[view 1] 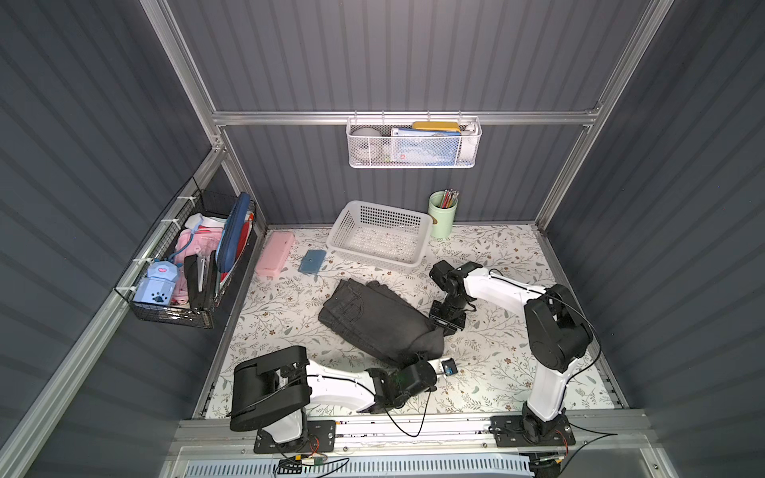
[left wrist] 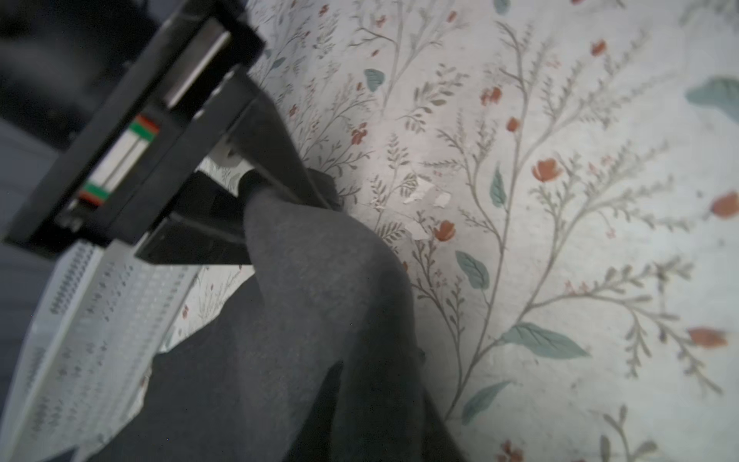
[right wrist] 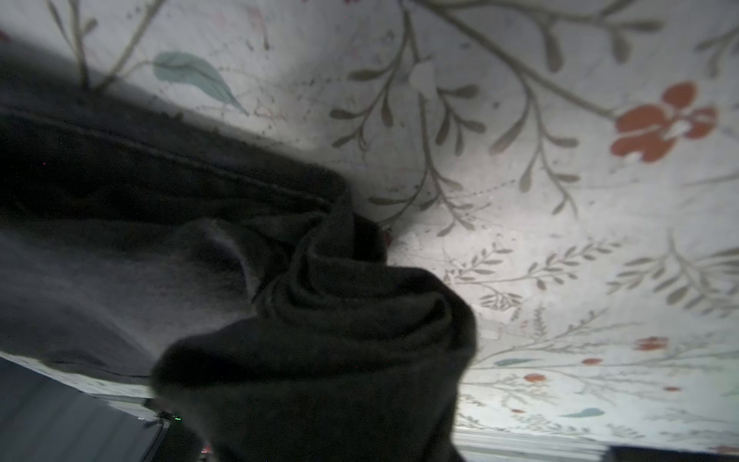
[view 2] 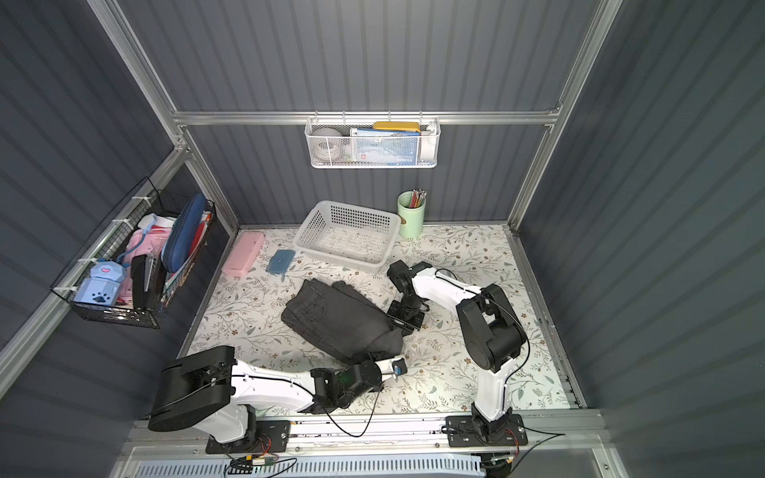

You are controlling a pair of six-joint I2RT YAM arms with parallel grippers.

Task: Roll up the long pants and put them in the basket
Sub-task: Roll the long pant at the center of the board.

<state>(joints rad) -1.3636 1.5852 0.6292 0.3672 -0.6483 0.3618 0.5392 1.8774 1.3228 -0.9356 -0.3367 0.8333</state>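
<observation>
Roughly at the middle of the counter [view 1: 496,372], the long pants [view 1: 372,318] lie folded into a narrow dark bundle, slanting from the pocket end, which points toward the pink case, down toward the robot. Only the near end looks turned over, and it is a loose bunched hump rather than a tight roll. The rolling therefore seems barely begun, with most of the length lying flat and left to wind up. The left hand [left wrist: 256,188] pinches a corner of that near end, closed on the cloth. The right hand [view 1: 442,327] sits at the bundle's other edge; whether it is open or gripping cannot be told
</observation>
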